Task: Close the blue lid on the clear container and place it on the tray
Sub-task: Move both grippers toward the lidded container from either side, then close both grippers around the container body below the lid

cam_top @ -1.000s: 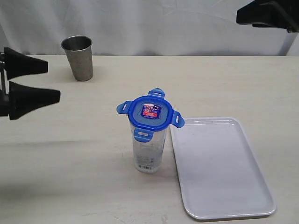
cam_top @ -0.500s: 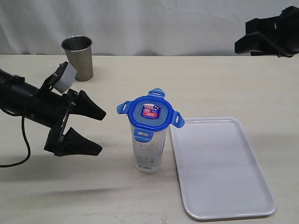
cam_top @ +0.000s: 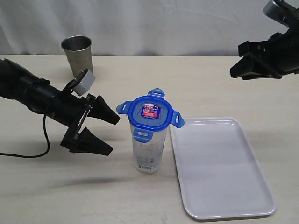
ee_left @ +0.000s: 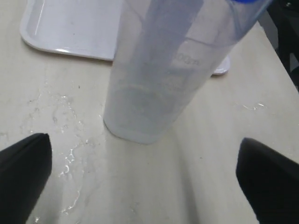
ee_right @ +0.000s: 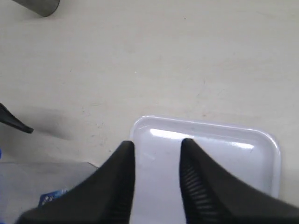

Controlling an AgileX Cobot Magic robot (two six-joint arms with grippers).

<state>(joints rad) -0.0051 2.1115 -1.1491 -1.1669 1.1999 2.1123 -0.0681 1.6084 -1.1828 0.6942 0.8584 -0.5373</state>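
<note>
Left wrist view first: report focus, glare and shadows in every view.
Left wrist view: the clear container looms close and soft; shiny streaks on the table beside its base. Right wrist view: a glare streak on the tray rim. Exterior view: sharp, soft shadow under the left pincer.

Steel cup (cam_top: 78,58) upright at table (cam_top: 205,84) back; white cloth (cam_top: 163,23) behind.

The blue lid (cam_top: 150,113) sits atop the clear container (cam_top: 149,151), left of the tray (cam_top: 224,163).
</note>
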